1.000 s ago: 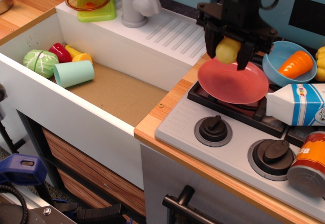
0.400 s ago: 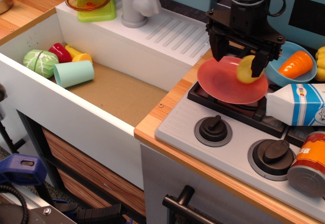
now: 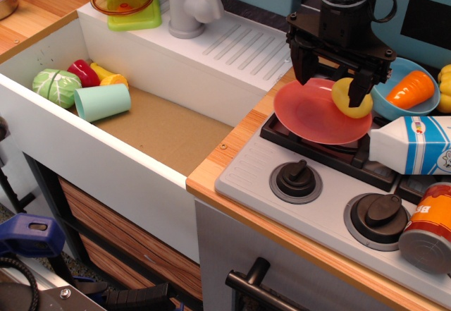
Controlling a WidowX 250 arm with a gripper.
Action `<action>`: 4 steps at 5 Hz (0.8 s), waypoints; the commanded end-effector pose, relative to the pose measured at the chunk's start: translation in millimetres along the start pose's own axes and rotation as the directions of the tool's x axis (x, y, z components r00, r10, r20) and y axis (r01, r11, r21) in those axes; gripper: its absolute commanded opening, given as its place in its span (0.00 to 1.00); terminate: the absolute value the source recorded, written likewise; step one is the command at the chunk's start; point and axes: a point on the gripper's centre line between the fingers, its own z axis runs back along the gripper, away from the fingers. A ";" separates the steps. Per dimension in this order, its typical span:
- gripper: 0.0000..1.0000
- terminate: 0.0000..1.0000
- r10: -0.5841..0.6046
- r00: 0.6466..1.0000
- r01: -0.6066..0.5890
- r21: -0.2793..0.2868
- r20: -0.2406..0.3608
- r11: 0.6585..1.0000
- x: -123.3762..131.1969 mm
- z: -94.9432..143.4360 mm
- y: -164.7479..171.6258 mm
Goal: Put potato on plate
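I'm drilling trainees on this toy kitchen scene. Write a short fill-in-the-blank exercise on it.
1. The potato lies on the ____ plate.
2. The gripper hangs above the plate with its jaws ____.
3. The carrot sits in the light-blue ____.
4. The mint-green cup lies on its side in the ____.

Missing words: pink-red; open; bowl; sink
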 end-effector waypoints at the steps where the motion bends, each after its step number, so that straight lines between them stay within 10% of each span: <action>1: 1.00 0.00 0.005 0.999 -0.005 -0.001 0.054 1.000 12.8 12.7 2.6; 3: 1.00 0.00 0.005 0.999 -0.005 -0.001 0.054 1.000 12.8 12.7 2.6; 4: 1.00 1.00 0.005 0.999 -0.005 -0.001 0.054 1.000 12.8 12.7 2.6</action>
